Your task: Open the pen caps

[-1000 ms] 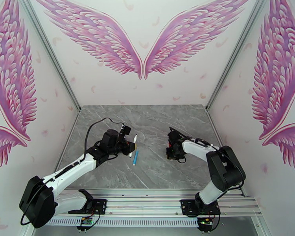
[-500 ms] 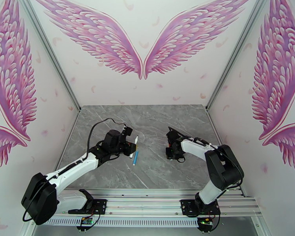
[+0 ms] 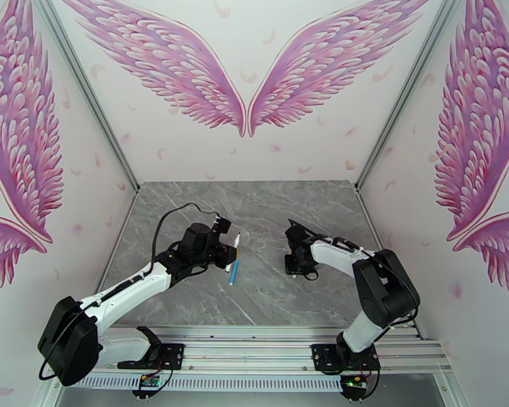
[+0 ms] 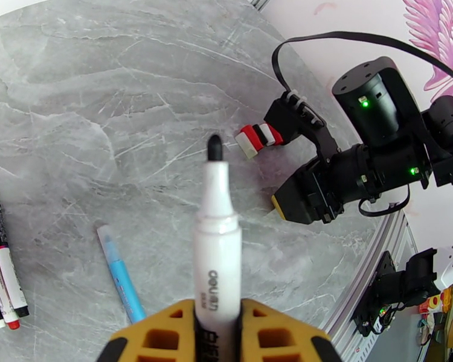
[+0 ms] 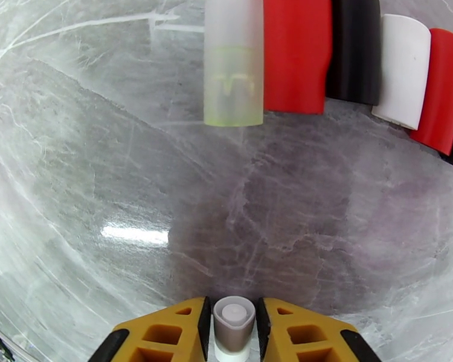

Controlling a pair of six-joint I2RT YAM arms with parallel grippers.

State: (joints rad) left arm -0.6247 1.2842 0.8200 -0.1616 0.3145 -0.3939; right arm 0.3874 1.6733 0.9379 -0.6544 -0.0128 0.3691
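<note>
My left gripper (image 4: 217,333) is shut on a white pen (image 4: 217,236) whose black tip is bare and points away over the table. From above, this left gripper (image 3: 227,253) hovers beside a blue pen (image 3: 234,271) lying flat. Several white pens (image 4: 2,260) with red and black ends lie at the left. My right gripper (image 5: 234,330) is shut on a pale cap (image 5: 234,318), seen end-on. Just beyond it, loose pen caps lie in a row: a translucent yellowish one (image 5: 234,61), red (image 5: 296,52), black (image 5: 353,49), white (image 5: 404,70) and red (image 5: 441,85).
The grey marble table (image 3: 268,211) is walled on three sides by panels with pink wings. In the left wrist view the right gripper (image 4: 305,200) sits low beside the cap row (image 4: 258,137). A metal rail (image 3: 254,354) runs along the near edge.
The left gripper with the white pen has edged a little right and away. The right gripper has shifted slightly left, staying low over the table.
</note>
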